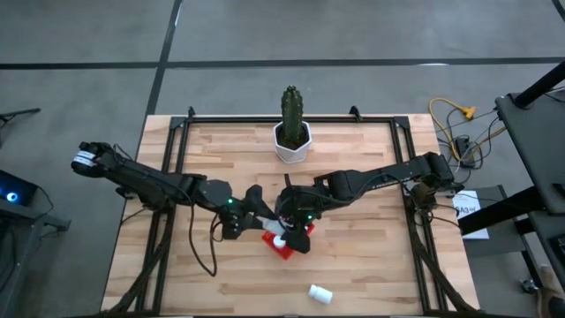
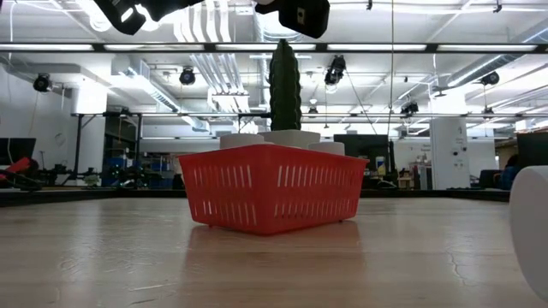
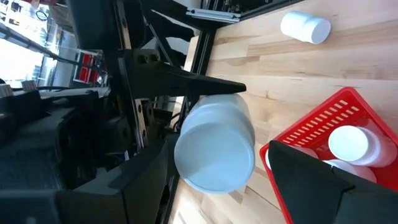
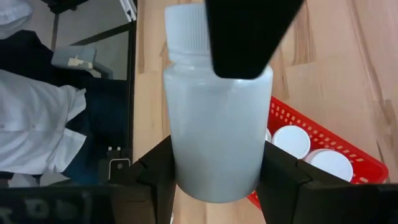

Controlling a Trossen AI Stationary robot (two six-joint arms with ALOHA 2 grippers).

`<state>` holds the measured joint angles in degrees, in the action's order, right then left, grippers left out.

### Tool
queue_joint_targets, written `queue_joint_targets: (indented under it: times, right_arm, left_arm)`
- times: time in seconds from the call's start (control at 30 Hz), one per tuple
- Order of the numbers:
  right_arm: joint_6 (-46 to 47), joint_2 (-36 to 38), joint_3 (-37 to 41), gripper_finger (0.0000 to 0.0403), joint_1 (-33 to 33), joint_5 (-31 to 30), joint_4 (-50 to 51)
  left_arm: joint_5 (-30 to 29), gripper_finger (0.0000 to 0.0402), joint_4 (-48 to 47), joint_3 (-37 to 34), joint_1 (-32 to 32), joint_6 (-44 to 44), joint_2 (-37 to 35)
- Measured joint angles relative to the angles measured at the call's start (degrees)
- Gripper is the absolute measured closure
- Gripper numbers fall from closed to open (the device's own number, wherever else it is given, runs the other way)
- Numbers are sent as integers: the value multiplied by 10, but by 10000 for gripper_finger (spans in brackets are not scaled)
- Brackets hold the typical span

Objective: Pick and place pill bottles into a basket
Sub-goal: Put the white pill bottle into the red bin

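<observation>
Left gripper (image 3: 217,155): part open around a pill bottle (image 3: 214,146), just beside the basket (image 1: 284,245).
Right gripper (image 4: 217,168): clamps the same bottle (image 4: 217,134) above the basket rim.
Loose bottle (image 1: 320,293): lying near the desk (image 1: 371,256) front edge, open wood around it.

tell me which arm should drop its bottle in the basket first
Probably right: the right gripper holds its pill bottle directly over the red basket, while the left gripper is still open around the same bottle.
</observation>
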<state>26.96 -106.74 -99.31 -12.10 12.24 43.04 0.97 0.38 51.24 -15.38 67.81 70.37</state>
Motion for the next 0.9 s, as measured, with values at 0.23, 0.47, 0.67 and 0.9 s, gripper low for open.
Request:
queue_joint_targets:
  times: [0.23,0.47,0.67,0.9]
  right_arm:
    - [-2,0,0,246,0,0,0]
    - [-2,0,0,246,0,0,-1]
    - [-5,0,0,246,0,0,-1]
    - [-9,0,0,246,0,0,1]
  left_arm:
    - [3,142,1,0,-1,-9,0]
    - [5,142,1,0,-1,-15,0]
    - [9,158,3,3,-9,-16,0]
    - [9,217,10,3,-10,-16,12]
